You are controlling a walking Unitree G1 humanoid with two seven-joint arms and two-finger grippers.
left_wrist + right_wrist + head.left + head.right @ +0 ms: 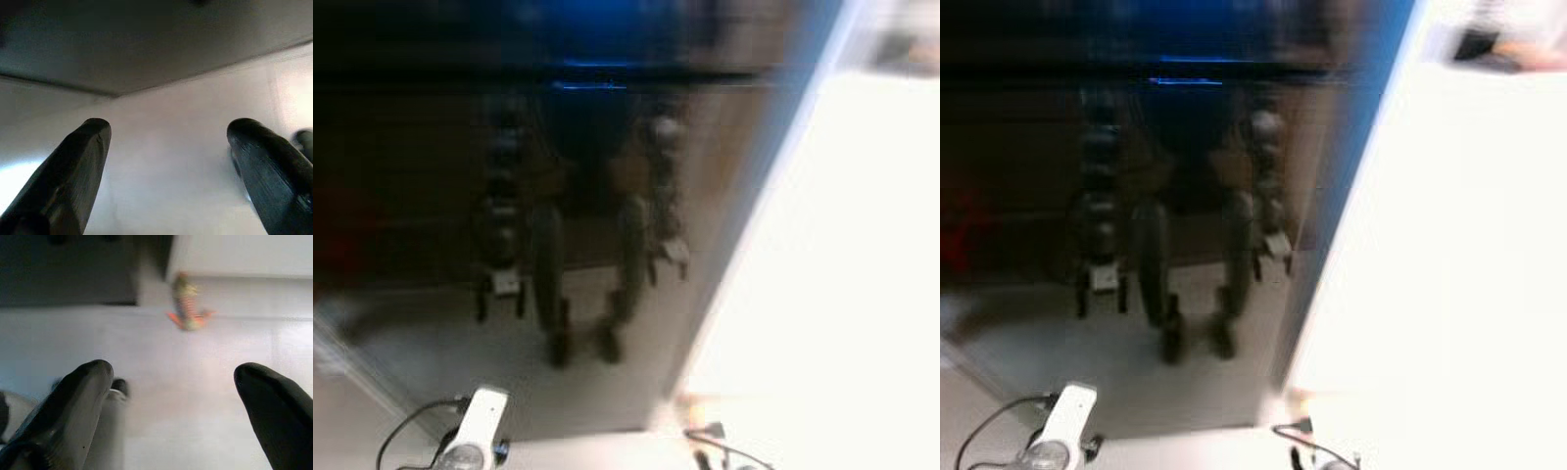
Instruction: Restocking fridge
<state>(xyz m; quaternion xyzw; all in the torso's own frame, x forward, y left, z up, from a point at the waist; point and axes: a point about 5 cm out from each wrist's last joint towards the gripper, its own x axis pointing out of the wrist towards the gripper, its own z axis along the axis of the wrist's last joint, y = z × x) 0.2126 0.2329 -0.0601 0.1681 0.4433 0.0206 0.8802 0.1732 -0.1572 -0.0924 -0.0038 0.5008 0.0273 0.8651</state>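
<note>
The dark glossy fridge [509, 176] stands just ahead, blurred, mirroring the robot. The left gripper [166, 147] and right gripper [171, 387] hang over pale floor [195, 362], their 2 fingers spread, holding nothing.

fridge door [509, 196] ahead | floor [558, 446] below it | bright surface [842, 294] to its right
</note>
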